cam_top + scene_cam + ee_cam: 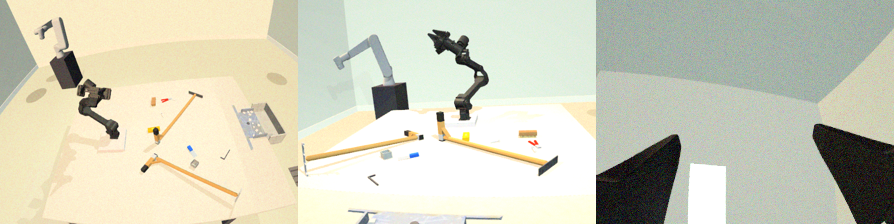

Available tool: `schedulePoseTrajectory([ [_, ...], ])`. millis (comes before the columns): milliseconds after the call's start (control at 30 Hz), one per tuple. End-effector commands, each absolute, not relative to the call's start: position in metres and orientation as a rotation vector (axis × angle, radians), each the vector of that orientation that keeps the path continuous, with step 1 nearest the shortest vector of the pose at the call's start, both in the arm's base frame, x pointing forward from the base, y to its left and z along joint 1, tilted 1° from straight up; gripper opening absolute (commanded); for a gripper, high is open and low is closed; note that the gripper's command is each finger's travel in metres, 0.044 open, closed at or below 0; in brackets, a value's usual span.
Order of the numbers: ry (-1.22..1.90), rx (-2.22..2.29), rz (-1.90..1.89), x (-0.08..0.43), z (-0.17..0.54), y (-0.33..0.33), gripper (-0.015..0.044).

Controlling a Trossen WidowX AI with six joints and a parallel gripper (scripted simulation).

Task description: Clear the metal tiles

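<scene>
The long scraper, which I take to be the pale-bladed one (198, 177) (361, 148), lies on the bench (101, 183) (450, 180), unheld. Its long axis runs slantwise from mid-bench, grip towards the arm's edge, blade towards the top view's lower right corner.

Just beside its handle are a small grey box (194, 163) (386, 154) and a blue-ended marker (189, 148) (414, 155). The dark-bladed pusher (178, 115) (496, 150) angles off towards the upper right corner.

By the far edge, pale tiles (249, 119) (372, 221) are on the steel plate (242, 122) (438, 217); I see none in the catch box (274, 118) behind it. So the clearing looks wholly undone: grasping, sweeping, laying down and release all remain.

The tool (94, 92) (430, 32) (749, 136) is spread wide with nothing between its fingers, raised well apart from the scraper. It should come down to the grip first.
</scene>
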State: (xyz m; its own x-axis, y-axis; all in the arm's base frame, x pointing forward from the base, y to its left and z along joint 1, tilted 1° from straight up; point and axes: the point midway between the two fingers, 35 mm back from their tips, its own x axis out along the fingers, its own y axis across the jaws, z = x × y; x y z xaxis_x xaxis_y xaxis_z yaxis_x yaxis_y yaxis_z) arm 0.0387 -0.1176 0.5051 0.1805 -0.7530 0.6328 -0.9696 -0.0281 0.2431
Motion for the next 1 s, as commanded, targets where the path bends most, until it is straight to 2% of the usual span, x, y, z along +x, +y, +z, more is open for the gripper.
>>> schedulePoseTrajectory([
  [0,-1.715,1.84,0.549,0.023,0.5,-0.119,0.044],
  [233,-1.84,1.828,0.75,-0.002,0.494,-0.116,0.044],
  [400,-1.842,1.826,0.749,-0.002,0.494,-0.116,0.044],
  [967,-1.603,1.642,0.188,0.049,0.498,-0.127,0.044],
])
